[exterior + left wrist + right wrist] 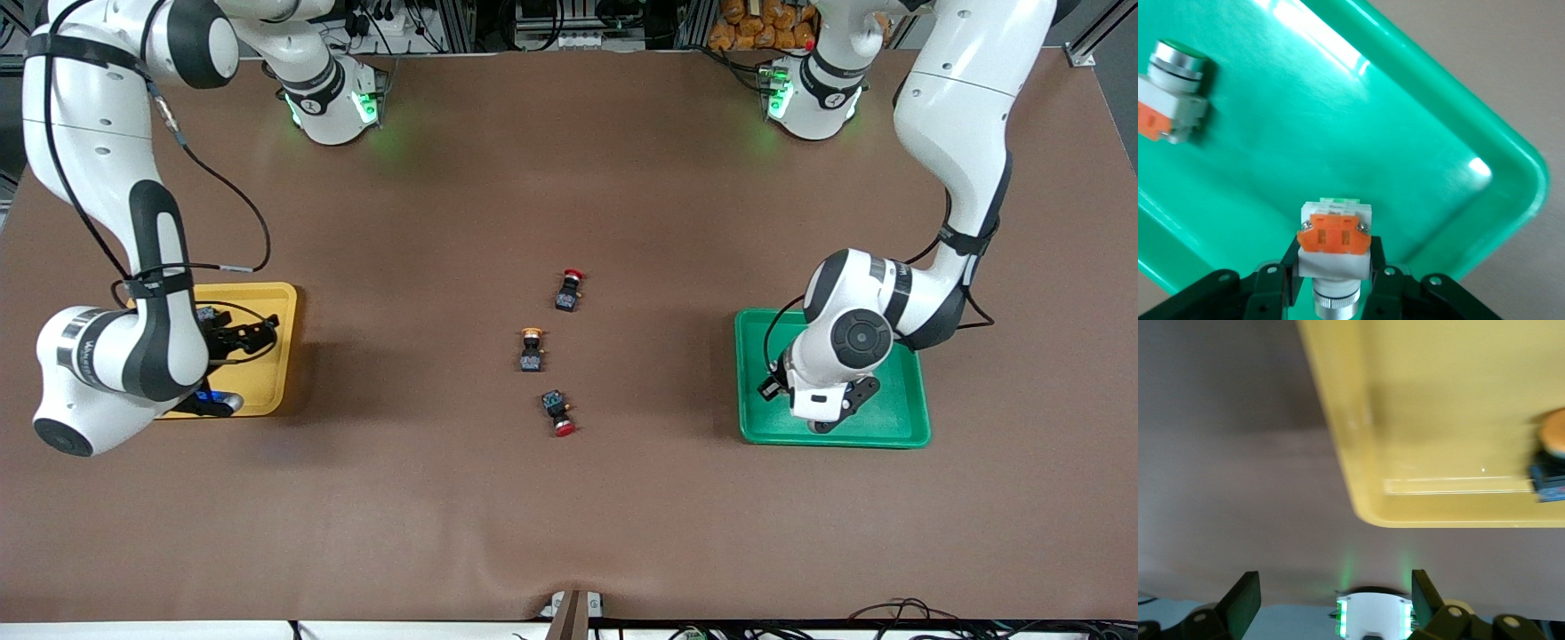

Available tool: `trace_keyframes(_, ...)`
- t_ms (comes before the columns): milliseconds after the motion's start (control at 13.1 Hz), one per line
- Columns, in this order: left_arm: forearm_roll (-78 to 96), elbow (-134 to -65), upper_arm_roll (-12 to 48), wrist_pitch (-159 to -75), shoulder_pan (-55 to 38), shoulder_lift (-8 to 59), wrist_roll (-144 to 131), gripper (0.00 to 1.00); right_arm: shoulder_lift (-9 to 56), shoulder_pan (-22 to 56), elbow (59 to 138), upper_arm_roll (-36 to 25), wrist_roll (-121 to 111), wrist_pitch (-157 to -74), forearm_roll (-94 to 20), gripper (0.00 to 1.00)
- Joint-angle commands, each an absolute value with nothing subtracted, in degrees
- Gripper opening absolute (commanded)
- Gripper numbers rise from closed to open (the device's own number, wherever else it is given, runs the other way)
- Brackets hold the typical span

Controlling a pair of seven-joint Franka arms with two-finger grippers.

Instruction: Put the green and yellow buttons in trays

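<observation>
Left gripper [1333,283] over green tray [902,427], clamped on a white-silver switch [1333,243] (orange block up); second switch [1168,93] lies in tray. Right gripper [1331,600] over yellow tray [267,391], fingers wide, empty; yellow-cap button [1551,463] in that tray, another [531,348] mid-table, 12 o'clock of red-cap [558,413].

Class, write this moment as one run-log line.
left hand: shut on green button, over green tray | right hand: open, over yellow tray

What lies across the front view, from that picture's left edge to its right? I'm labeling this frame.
Yellow tray under the open right gripper → three loose pushbuttons mid-table, the yellow-capped pushbutton first → green tray under the left gripper, shut on a green button.
</observation>
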State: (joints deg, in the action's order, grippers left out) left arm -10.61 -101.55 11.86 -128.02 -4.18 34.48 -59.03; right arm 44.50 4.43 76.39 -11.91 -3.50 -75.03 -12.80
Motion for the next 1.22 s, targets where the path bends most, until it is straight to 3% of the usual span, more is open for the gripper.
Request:
trace_keyframes(0,-11.95,-105.47,12.66,-127.88,-2.47,30.85,-56.97,0.26,41.93,8.16,76.55,-11.87,3.66,-74.71,-16.5,1.0)
trace_keyframes(76,-11.95,-105.38,12.74,-127.79,-1.16,30.68,-55.74,0.95,41.14,9.65,76.47,-12.04,7.78,-74.97,-19.39,1.0)
trace_keyframes(153,-11.17,-104.86,12.83,-127.71,-0.62,29.98,-55.9,1.0,40.61,10.71,75.94,-11.87,11.74,-75.41,-20.47,1.0)
trace_keyframes(611,-10.73,-98.02,13.71,-117.27,-0.7,24.79,-55.99,1.0,40.61,12.56,72.07,-2.31,19.33,-86.11,-19.6,1.0)
trace_keyframes(993,-10.02,-82.82,13.71,-103.82,-0.18,23.64,-49.0,1.0,41.74,19.13,73.21,3.69,35.02,-102.53,-15.67,1.0)
trace_keyframes(1146,-10.11,-82.18,13.71,-103.36,1.05,20.67,-41.78,1.0,43.23,23.37,75.31,3.69,38.49,-109.65,-13.54,1.0)
